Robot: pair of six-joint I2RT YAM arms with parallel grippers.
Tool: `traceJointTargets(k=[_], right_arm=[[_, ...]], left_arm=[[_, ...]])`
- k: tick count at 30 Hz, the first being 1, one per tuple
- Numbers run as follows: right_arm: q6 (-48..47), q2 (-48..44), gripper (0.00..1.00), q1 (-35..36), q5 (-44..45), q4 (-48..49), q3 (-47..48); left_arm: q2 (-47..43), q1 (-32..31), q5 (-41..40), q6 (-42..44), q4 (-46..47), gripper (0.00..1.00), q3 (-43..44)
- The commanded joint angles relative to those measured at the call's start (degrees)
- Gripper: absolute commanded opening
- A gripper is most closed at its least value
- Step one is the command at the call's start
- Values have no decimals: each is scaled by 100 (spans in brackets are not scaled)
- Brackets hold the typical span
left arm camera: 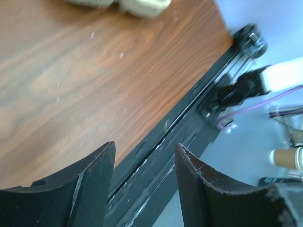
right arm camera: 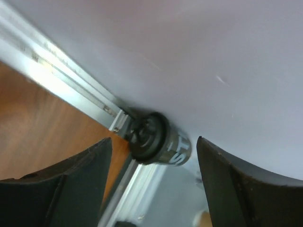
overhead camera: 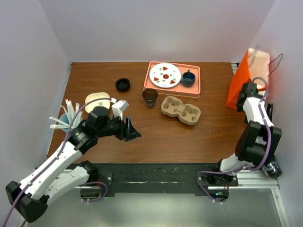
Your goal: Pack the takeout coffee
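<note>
The takeout coffee (overhead camera: 150, 97), a small dark brown cup, stands upright mid-table just in front of the pink tray (overhead camera: 195, 91). My left gripper (overhead camera: 130, 130) hovers high over the table, down and left of the cup and well apart from it. Its jaws are open and empty. In the left wrist view the left gripper (left arm camera: 144, 151) faces the table's near edge and the black rail (left arm camera: 189, 127). My right gripper (overhead camera: 268, 112) is folded back at the right edge beside the orange bag (overhead camera: 240, 80). Seen from its wrist, the right gripper (right arm camera: 154, 142) is open and empty.
A cardboard cup carrier (overhead camera: 180, 109) lies right of the cup. A flat black disc (overhead camera: 122, 84) sits to the cup's left. The tray holds a patterned plate (overhead camera: 164, 75) and a blue mug (overhead camera: 188, 78). A cream container (overhead camera: 97, 100) and a cup of straws (overhead camera: 65, 120) stand at left.
</note>
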Motion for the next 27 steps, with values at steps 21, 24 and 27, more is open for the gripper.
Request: traceJointTargets(k=[21,24,27], right_arm=[[-7703,-1876,71,-1506,-1609,-437,-2329],[-7783,-1911,73,-1675,-1792,-366,-2444],[-8038,-1805,73,-1701,-1520,-17,-2769]], left_arm=[[-1364,-334,-864,677,-64,61,-612],[-1435,-334,-953,616,-12,61,-647],[-1488,-334,-996,624,-64,61,-621]])
